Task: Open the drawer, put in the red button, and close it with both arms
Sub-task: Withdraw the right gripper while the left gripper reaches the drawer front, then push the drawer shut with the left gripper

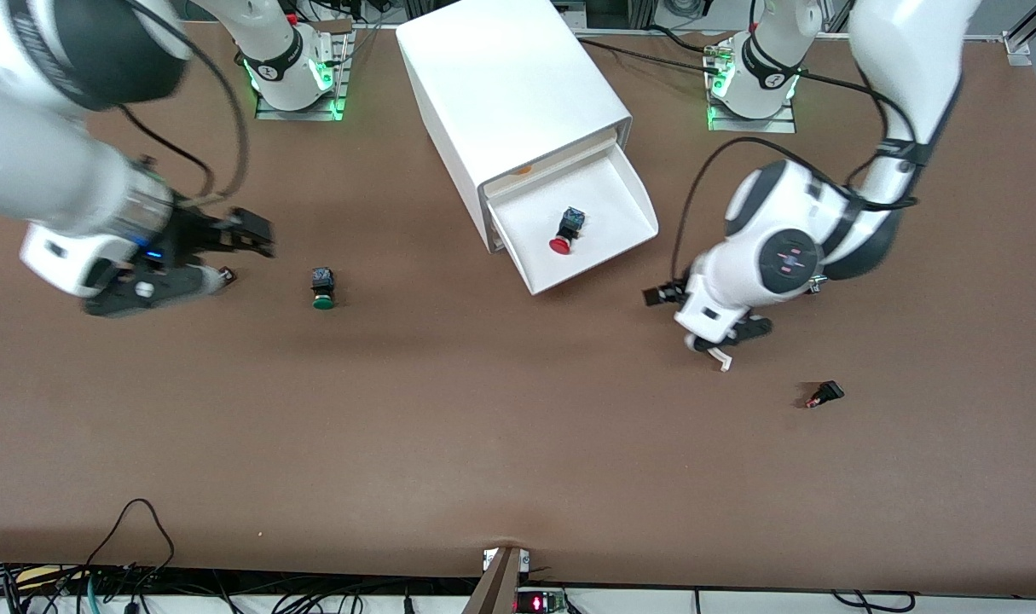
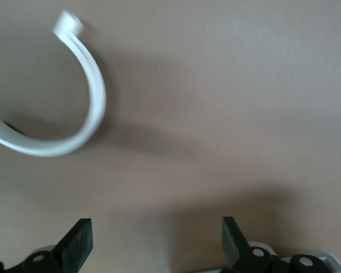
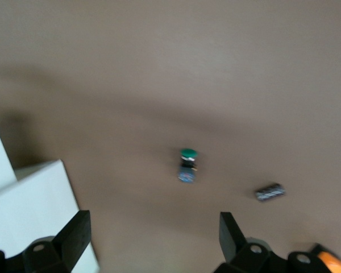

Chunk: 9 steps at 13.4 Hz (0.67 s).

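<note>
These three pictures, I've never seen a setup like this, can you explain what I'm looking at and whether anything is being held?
Two white robot arms work at a brown table. The big picture looks down from across the table; the two small ones come from cameras on each arm's wrist. The white cabinet has one drawer pulled out, with the red button lying in it. A green button and a small dark part lie on the table. The left end effector and right end effector are both open over the table, holding nothing.

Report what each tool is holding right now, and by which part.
Nothing is held. The left tool is open over a white curved part on the table; the right tool is open above the green button. The red button lies in the open drawer.
</note>
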Each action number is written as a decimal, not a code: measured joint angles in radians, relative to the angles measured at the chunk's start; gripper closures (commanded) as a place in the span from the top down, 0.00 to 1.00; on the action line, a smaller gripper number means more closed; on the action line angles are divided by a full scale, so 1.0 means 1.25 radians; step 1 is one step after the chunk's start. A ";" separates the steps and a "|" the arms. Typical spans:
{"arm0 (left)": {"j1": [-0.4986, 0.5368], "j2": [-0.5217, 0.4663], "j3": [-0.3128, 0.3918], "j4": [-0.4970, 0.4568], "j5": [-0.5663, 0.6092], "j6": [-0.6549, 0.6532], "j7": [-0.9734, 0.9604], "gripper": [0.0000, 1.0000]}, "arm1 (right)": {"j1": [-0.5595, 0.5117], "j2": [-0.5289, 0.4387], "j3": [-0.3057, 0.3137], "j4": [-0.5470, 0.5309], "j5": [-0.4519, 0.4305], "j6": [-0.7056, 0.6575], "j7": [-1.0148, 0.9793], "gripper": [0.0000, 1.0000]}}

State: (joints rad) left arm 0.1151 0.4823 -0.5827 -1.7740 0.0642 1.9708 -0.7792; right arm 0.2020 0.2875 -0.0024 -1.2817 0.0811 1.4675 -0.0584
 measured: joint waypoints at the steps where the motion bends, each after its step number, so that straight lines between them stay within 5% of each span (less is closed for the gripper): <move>1: -0.013 0.001 -0.011 -0.012 -0.001 0.005 -0.036 1.00 | -0.003 -0.036 -0.030 -0.035 0.001 -0.002 -0.055 1.00; 5: -0.111 0.002 -0.016 -0.034 -0.001 0.037 -0.177 1.00 | -0.015 -0.163 -0.106 -0.182 0.001 0.008 -0.192 1.00; 9: -0.164 0.003 -0.023 -0.066 -0.001 0.085 -0.254 1.00 | -0.070 -0.197 -0.093 -0.250 -0.014 0.049 -0.256 1.00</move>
State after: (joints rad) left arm -0.0896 0.4860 -0.6116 -1.8570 0.0629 2.0769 -1.0972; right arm 0.1147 0.0411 -0.1189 -1.5944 0.0634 1.5287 -0.3790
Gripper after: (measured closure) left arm 0.000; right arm 0.000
